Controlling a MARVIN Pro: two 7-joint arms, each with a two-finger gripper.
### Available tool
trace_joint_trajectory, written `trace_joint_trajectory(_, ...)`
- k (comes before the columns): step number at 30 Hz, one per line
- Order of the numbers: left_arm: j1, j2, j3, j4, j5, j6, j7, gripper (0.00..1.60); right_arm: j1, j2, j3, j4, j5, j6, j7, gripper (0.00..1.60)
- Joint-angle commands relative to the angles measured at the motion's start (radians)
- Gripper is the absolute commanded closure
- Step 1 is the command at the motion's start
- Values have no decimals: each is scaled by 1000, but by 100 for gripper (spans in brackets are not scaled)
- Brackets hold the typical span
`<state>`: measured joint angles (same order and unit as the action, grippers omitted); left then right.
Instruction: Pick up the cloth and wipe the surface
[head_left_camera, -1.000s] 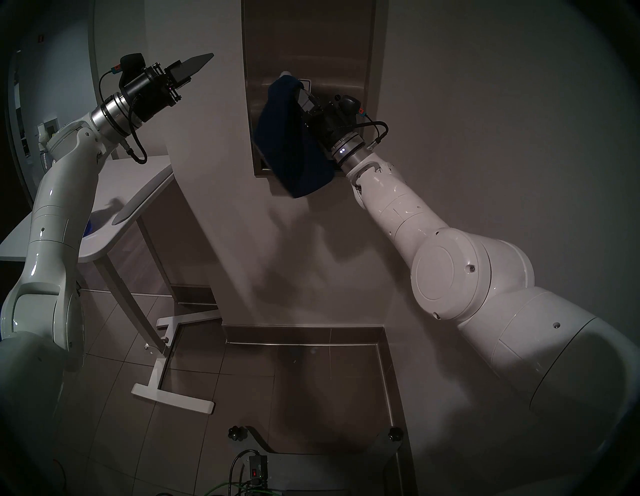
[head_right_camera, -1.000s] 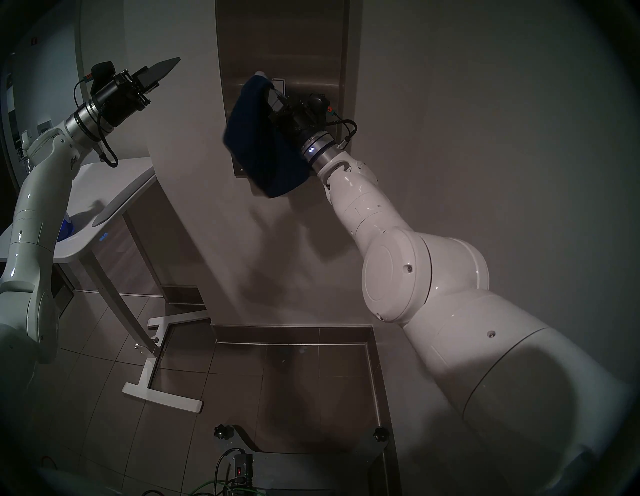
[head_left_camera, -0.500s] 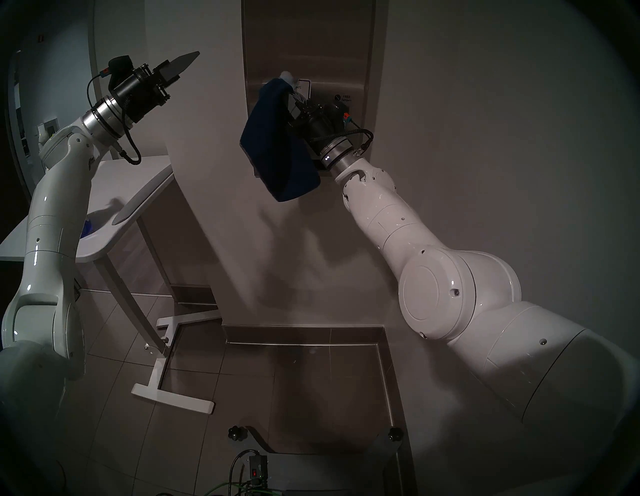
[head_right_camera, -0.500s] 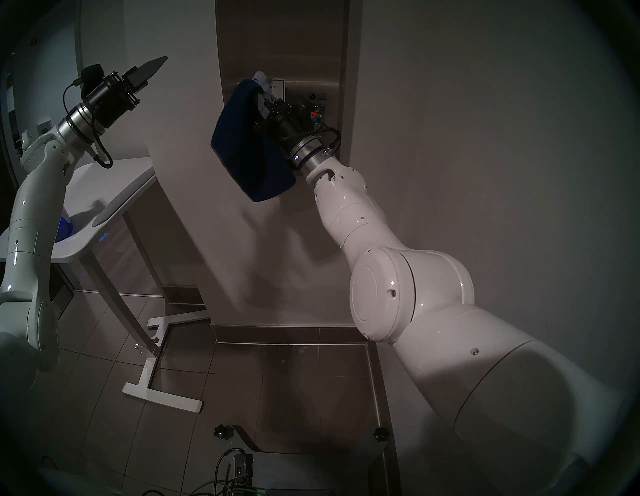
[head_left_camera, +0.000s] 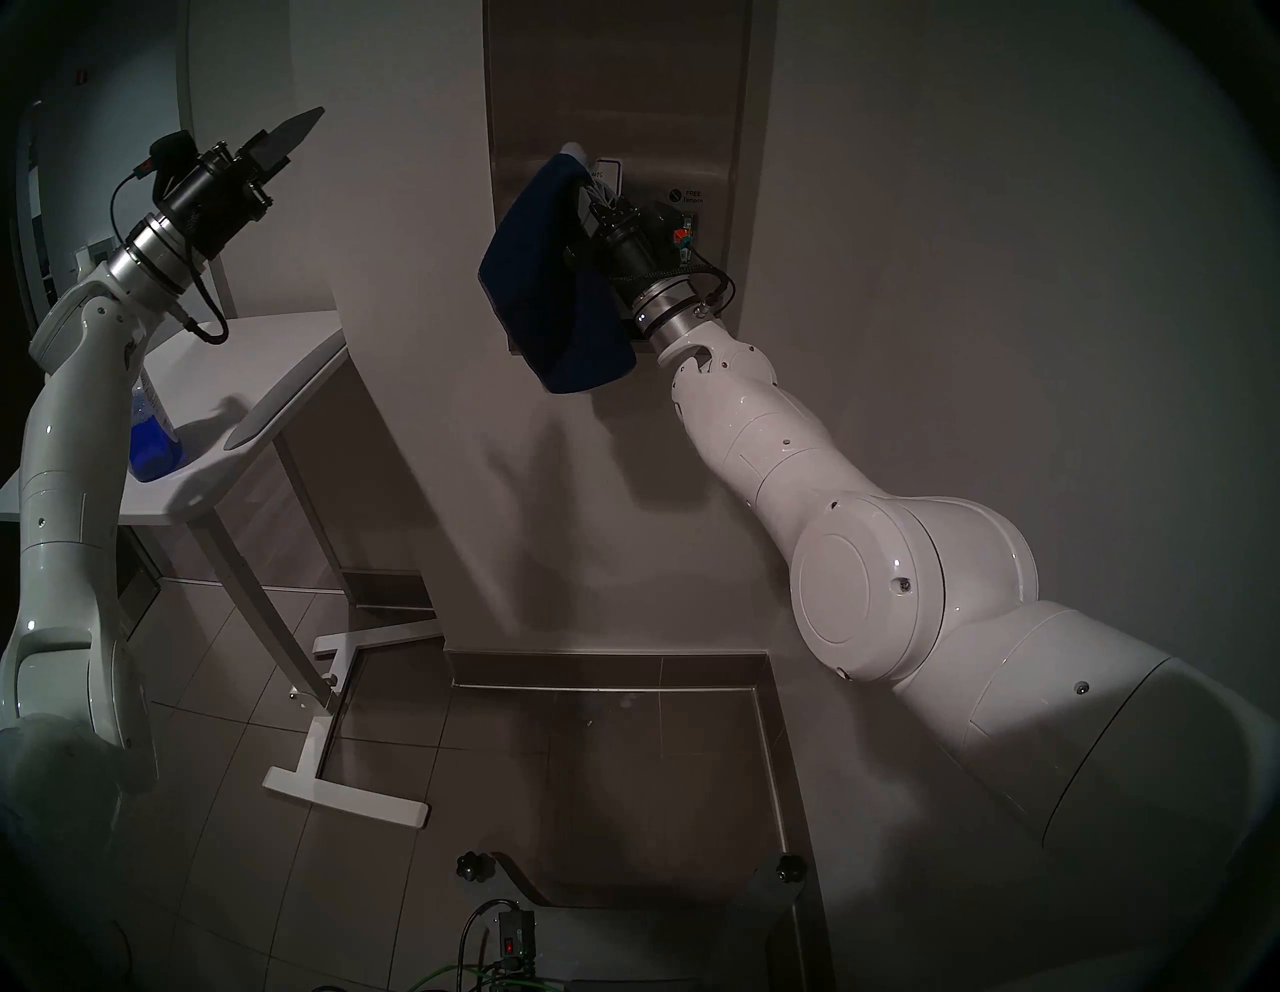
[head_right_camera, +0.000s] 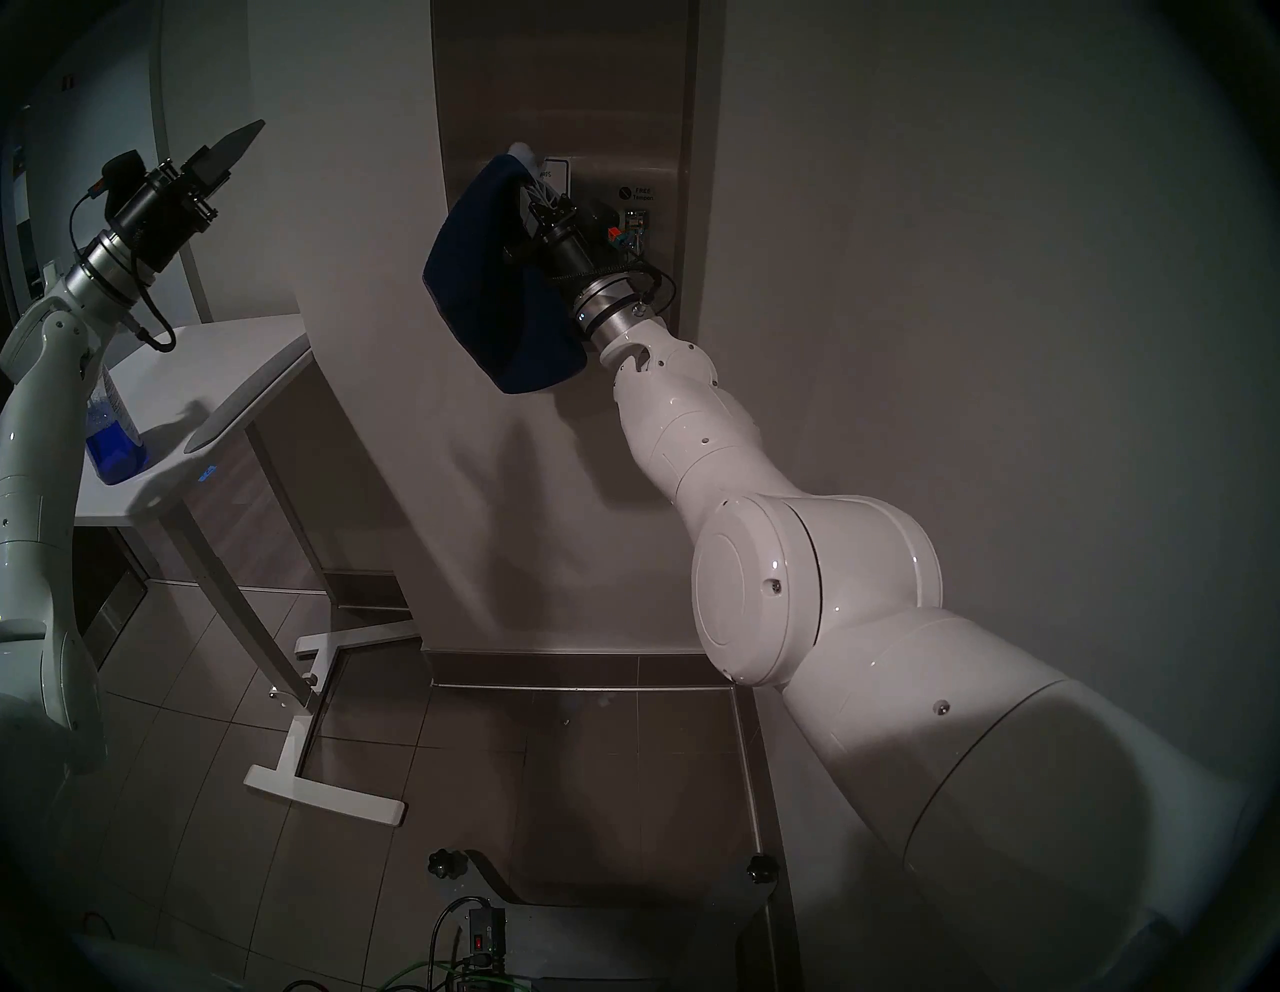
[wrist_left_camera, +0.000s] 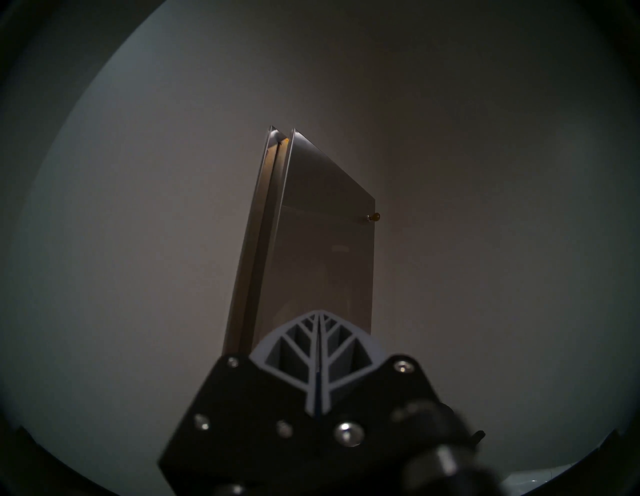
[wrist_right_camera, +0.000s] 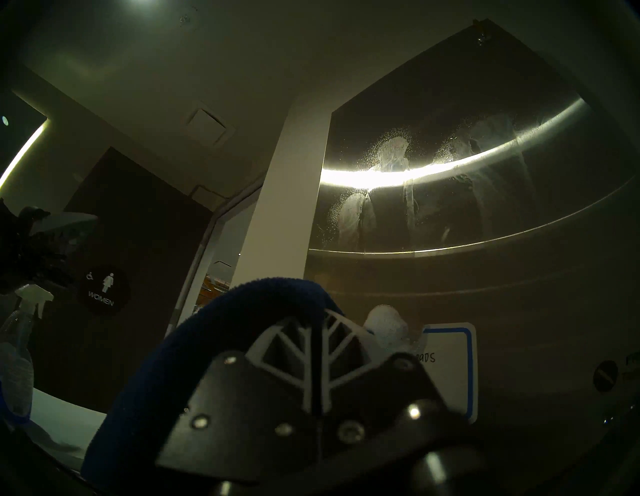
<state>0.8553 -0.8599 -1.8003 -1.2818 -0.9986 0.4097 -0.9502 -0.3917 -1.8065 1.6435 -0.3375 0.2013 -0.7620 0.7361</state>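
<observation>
Since a second ago the left arm has swung away to the view's left, uncovering a spray bottle of blue liquid on the white table, while the right arm has shifted slightly left and rolled its wrist. Tall and brushed steel, the dispenser is set into the off-white wall, and the right wrist view shows pale spray blotches and drip streaks across its upper panel. Reaching up and forward, the right arm puts its gripper at the dispenser's front beside the white, blue-bordered label. Its ribbed white fingers are pressed together, clamped on the cloth, a dark navy terry towel that arches over the fingertips and hangs in a loose fold below the wrist, in front of the panel's lower left part. Whether the cloth actually touches the steel cannot be told. Raised above the table, the left gripper points up toward the wall, fingers together and holding nothing.
</observation>
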Motion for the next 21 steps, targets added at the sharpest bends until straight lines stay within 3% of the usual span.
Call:
trace_joint_trajectory(1,33,8,-64,-64,-31,9,14,160,75,-18,-17,-4,-38,-40,-83,160)
trace_joint_trajectory(12,75,-52,-64,-166,-65,44,44,156,114,-16,-51,20,-101,-59,-200,160)
trace_joint_trajectory(13,78,-55,-64,-173,-66,47,46,131,119,-16,-53,21,-105,-58,-208,160)
trace_joint_trajectory(14,82,-58,-65,-180,-68,50,49,119,125,-15,-55,22,-110,-58,-217,160)
trace_joint_trajectory(16,90,-61,-69,-195,-68,56,55,66,138,-13,-60,24,-119,-55,-236,160)
trace_joint_trajectory(17,92,-62,-70,-201,-69,58,57,0,143,-11,-62,24,-123,-53,-242,160)
trace_joint_trajectory(21,101,-66,-84,-220,-71,66,68,0,160,1,-68,18,-138,-47,-270,160)
